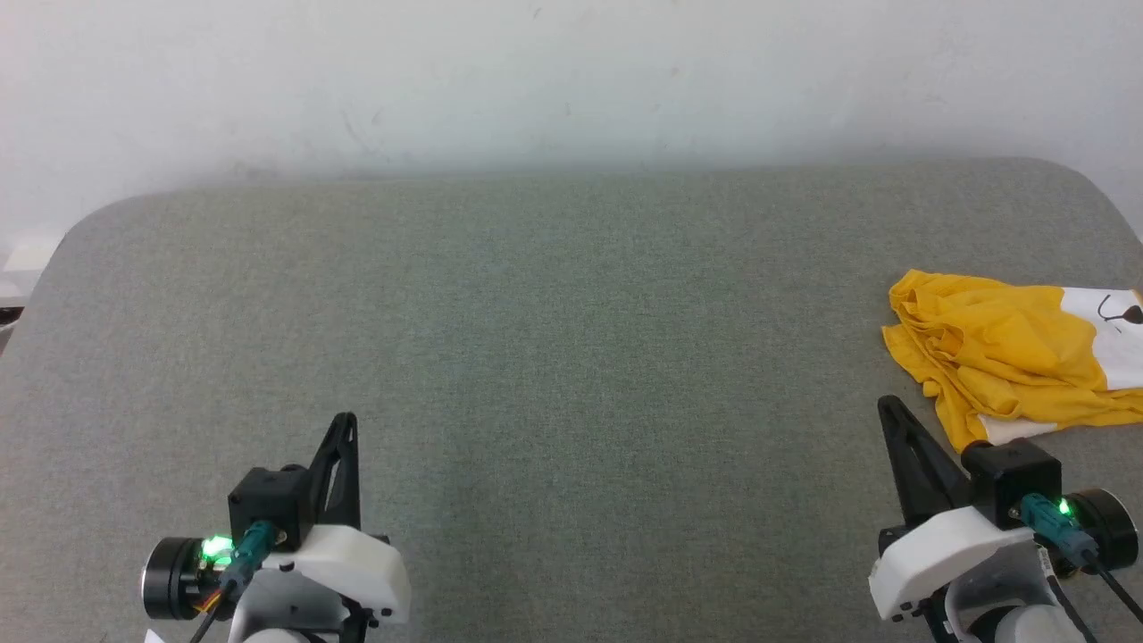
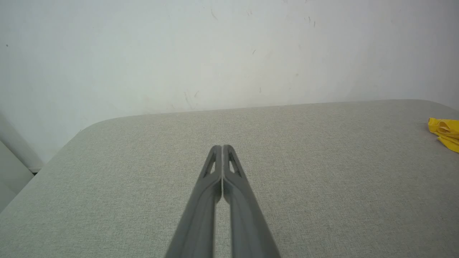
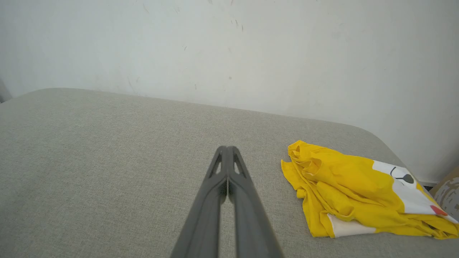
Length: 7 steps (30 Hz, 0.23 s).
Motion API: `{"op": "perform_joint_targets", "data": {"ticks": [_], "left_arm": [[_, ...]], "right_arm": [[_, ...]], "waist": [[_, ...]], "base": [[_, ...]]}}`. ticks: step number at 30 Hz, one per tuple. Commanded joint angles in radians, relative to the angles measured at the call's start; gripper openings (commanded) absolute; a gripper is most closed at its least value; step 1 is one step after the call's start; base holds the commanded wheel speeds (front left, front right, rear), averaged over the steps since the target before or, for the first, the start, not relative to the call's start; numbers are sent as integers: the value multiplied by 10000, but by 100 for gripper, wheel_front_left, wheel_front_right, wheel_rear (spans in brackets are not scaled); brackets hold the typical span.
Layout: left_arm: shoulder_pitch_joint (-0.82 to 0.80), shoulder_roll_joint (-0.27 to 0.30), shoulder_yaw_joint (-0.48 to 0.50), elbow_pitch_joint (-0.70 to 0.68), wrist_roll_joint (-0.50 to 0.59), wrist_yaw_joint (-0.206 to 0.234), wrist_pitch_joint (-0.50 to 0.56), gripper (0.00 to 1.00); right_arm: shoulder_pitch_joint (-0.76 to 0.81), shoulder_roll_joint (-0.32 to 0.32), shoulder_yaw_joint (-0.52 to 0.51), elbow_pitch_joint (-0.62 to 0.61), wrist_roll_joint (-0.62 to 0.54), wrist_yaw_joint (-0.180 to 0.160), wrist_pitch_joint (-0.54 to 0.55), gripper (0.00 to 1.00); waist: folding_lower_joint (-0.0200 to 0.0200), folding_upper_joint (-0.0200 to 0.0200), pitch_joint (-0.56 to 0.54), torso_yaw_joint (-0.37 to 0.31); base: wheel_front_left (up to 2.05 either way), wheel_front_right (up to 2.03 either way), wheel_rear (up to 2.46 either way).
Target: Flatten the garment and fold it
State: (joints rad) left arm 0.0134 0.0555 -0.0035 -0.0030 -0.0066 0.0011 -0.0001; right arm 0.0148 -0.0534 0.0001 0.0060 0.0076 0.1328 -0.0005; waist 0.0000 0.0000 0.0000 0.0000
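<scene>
Right claw [image 1: 886, 406], closed and empty, sits nearer the crumpled shirt [image 1: 1000, 357], which lies just ahead and to its right at the table's [image 1: 536, 313] right edge, long axis running sideways, while the left claw [image 1: 346, 418], also closed, is well apart.

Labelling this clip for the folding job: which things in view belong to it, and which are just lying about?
For the job: grey fabric-covered table, the work surface; yellow T-shirt, crumpled near its right end; left tool, shut; right tool, shut.
Just about: white wall; mottled thing past the table's right end, too cut off to name.
</scene>
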Motion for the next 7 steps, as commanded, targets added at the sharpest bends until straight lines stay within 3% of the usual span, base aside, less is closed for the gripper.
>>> {"op": "perform_joint_targets", "data": {"ticks": [1, 7], "left_arm": [[-134, -53, 35, 30, 66, -11, 1, 0], [-134, -53, 35, 30, 66, -11, 1, 0]], "right_arm": [[-148, 32, -1, -60, -76, -21, 5, 0], [-148, 32, -1, -60, -76, -21, 5, 0]], "waist": [[0, 0, 0, 0], [0, 0, 0, 0]], "base": [[0, 0, 0], [0, 0, 0]]}}
